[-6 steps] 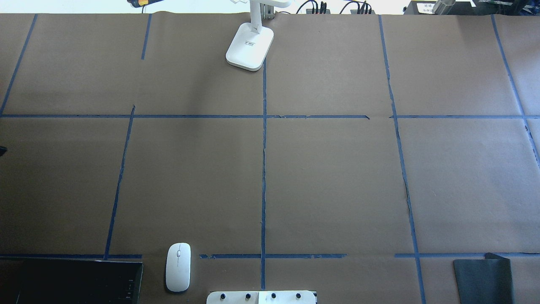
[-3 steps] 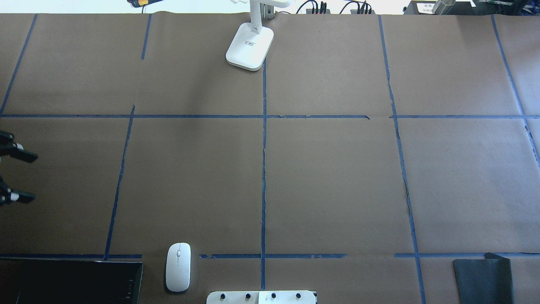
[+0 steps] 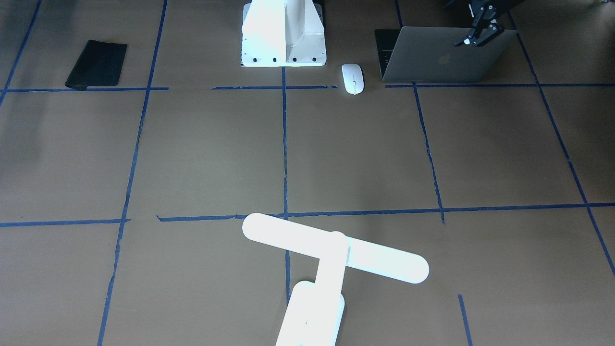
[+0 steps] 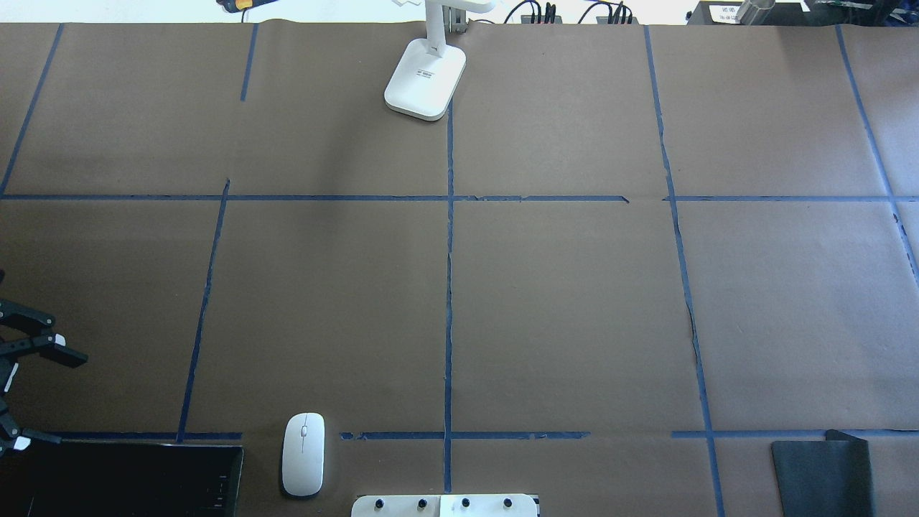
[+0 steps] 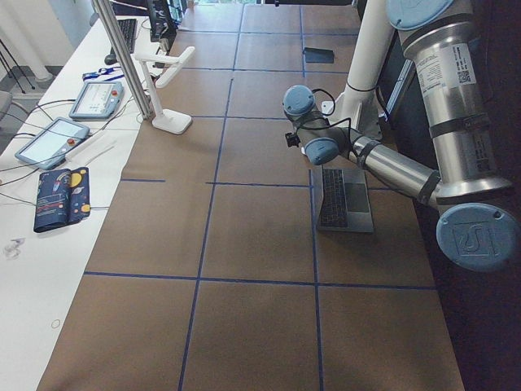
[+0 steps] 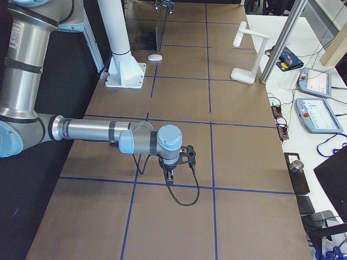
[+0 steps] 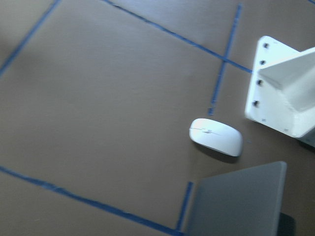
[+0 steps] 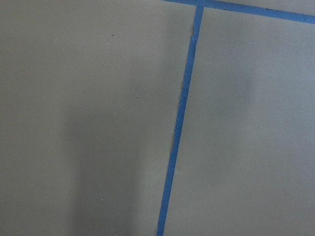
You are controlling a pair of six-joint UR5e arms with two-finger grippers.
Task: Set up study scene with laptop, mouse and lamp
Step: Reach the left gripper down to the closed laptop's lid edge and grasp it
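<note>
Brown paper gridded with blue tape covers the tabletop (image 4: 560, 301). At its near left corner the laptop (image 3: 447, 60) stands open, and the left claw (image 4: 64, 396) hangs by the lid's top edge with its jaws wide apart. The mouse (image 4: 303, 454) lies just beside the laptop. The right claw (image 6: 169, 176) hovers over bare paper toward the right end; its jaws stand wide open. The lamp (image 4: 425, 79) stands at mid far edge. Likely the laptop comes first, and the left claw must lower and close on it without folding the lid.

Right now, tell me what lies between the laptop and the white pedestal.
Only the mouse lies between the laptop and the pedestal. It rests on the brown paper and touches neither. The front-facing view shows this best, and the overhead view agrees.
</note>
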